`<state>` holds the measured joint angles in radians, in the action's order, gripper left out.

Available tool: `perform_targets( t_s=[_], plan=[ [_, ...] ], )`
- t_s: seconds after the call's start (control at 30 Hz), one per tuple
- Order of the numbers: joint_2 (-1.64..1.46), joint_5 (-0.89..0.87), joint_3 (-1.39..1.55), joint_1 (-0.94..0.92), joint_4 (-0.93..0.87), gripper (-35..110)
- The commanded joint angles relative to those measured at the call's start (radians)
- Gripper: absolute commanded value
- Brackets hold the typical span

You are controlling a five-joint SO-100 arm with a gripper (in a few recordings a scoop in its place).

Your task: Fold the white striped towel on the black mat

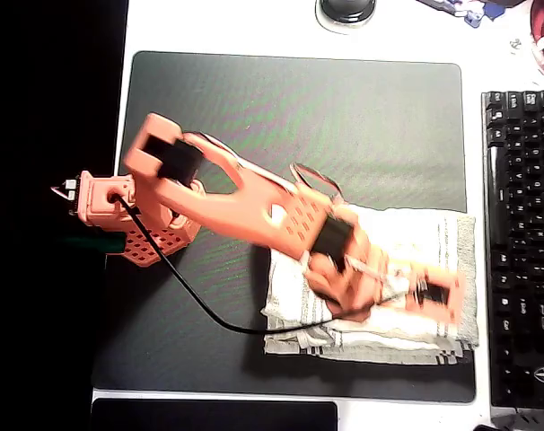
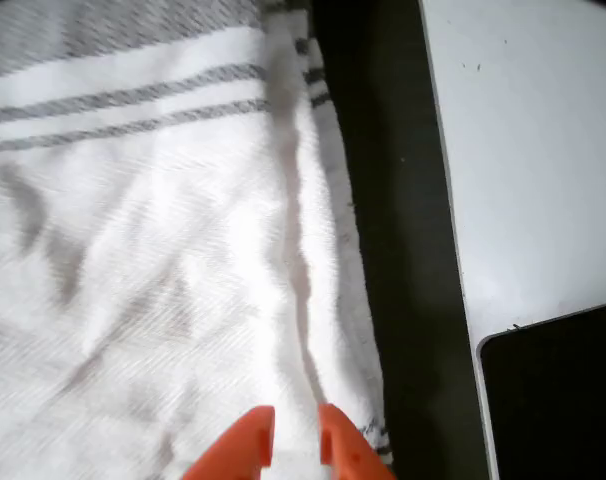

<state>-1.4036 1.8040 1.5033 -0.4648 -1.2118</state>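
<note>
The white striped towel [image 1: 416,238] lies wrinkled on the lower right part of the black mat [image 1: 299,117], its right edge reaching the mat's edge. My orange arm stretches from its base at the left across the towel, and the gripper [image 1: 438,296] is blurred over the towel's right side. In the wrist view the towel [image 2: 133,250] shows grey stripes near the top. A raised ridge of cloth runs down toward the gripper [image 2: 296,447], whose two orange fingertips [image 2: 248,445] stand close together with no cloth pinched between them. Beside the towel runs a strip of mat [image 2: 403,200].
A black keyboard [image 1: 523,251] stands right of the mat, close to the towel's edge. A glossy black pad [image 1: 214,416] [image 2: 553,400] lies below the mat on the white table [image 2: 533,150]. A round dark object [image 1: 346,11] sits above the mat.
</note>
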Motion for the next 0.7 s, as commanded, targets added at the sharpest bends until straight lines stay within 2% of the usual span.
perform_targets(
  t_s=[0.0, 0.13, 0.33, 0.67],
  plan=[
    [0.092, 0.04, -0.15, -0.034, -0.038, 8],
    [0.209, 0.057, -0.337, -0.055, -0.155, 12],
    [0.255, 0.114, -0.385, -0.075, -0.186, 20],
    [0.362, 0.112, -0.356, -0.087, -0.078, 18]
  ],
)
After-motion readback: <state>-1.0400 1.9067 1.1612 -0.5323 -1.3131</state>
